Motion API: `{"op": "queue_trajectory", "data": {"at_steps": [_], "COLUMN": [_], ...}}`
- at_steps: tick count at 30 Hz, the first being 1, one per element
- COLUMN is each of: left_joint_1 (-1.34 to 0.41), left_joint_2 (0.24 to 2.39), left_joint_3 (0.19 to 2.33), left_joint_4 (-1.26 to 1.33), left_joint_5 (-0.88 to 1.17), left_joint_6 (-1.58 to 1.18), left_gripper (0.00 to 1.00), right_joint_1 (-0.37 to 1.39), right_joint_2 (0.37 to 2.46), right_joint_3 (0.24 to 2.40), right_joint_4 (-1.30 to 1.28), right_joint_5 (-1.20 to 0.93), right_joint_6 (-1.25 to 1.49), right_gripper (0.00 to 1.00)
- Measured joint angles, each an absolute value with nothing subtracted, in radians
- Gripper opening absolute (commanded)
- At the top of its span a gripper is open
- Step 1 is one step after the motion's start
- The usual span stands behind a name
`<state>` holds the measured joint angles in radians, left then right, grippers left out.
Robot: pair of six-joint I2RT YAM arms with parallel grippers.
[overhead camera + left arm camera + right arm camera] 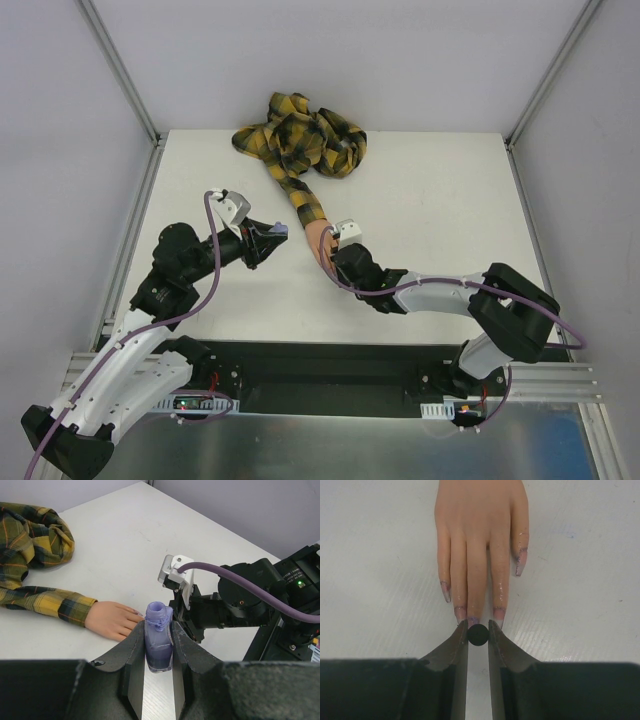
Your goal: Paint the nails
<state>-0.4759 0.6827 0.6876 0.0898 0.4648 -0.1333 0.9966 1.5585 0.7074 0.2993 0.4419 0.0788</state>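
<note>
Step in hand: we judge we are brushing polish onto the nails of the middle fingers; purple smears show on several tips.
Right gripper: narrow, pinching a round black cap seen end-on; any brush beneath is hidden from us.
Left gripper: clamped around the uncapped purple bottle, held upright to the left of the hand.
Where the nails are: on the mannequin hand, lying palm-down mid-table, just beyond our right fingertips.
Long axis: from the plaid sleeve at the far side to the fingertips, which point near and slightly right.
Next move: we think short strokes along each nail, lengthwise, then shifting sideways to the outer fingers.
</note>
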Motion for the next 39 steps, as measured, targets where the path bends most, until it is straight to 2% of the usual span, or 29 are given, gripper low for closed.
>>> {"op": "queue_trajectory", "data": {"at_steps": [39], "left_joint_1": [-0.476], "left_joint_2": [0.695], "left_joint_3": [0.69], "left_joint_4": [0.09], "left_joint_5": [0.472], "left_joint_6": [-0.139], "left_gripper": [0.0], "right_joint_1": [0.974], "right_joint_2": [1.581], "right_joint_3": [0.714], "right_joint_4": [0.334], "right_joint_5": [0.415], "right_joint_6": [0.055], "right_gripper": [0.0]}}
